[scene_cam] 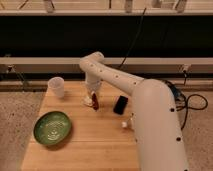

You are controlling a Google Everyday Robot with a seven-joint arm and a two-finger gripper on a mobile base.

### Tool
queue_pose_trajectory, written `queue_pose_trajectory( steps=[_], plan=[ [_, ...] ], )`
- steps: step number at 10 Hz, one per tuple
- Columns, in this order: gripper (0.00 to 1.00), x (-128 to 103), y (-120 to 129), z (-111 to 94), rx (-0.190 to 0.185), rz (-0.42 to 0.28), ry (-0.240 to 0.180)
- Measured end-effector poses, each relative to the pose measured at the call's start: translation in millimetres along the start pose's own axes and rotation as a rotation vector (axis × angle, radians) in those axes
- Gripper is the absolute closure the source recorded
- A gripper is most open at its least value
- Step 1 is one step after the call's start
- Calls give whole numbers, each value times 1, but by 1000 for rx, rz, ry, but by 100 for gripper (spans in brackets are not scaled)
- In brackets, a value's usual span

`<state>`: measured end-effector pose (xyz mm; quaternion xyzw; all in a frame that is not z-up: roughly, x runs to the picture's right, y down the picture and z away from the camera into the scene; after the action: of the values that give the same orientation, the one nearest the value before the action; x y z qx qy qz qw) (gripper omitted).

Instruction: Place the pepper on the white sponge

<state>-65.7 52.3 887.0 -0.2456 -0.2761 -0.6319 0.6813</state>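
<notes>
Fingers [92,95] are seen clamped on the pepper [95,103], which is held nearly upright under the gripper [93,98], low over the far middle of the wooden table [100,147]. And the white sponge [87,102] is made out just beside it, on the bowl side, as a small pale patch; whether the pepper's tip is already touching it cannot be told. So the carrying part is judged to be nearly done, and the placing step is in hand. What is called for next is a small shift toward the sponge, a short lowering until the pepper is resting on the block, and only then a release. Care is needed here: a slender pepper let go upright is likely to topple or roll off so small a pad, so it is better laid down flat. Around the spot, a pale cup [56,86] is stood near the far left corner, well apart. A green bowl [52,128] is set nearer the front left, also clear of the path. A black phone [120,104] is lying just to the other side of the gripper, close enough to be clipped if the arm is swung that way. A small white object [126,123] is partly hidden by the arm's big white link.
</notes>
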Motion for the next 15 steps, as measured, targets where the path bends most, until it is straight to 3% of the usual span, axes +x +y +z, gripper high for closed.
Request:
queue_pose_trajectory(
  steps=[5, 8, 10, 12, 15],
  plan=[
    [67, 2, 0, 2, 4, -4, -5],
    [74, 2, -3, 3, 6, -9, -7],
    [65, 3, -2, 3, 6, -9, -7],
    [67, 4, -2, 4, 8, -10, -8],
    [63, 5, -2, 5, 9, -13, -9]
  ],
)
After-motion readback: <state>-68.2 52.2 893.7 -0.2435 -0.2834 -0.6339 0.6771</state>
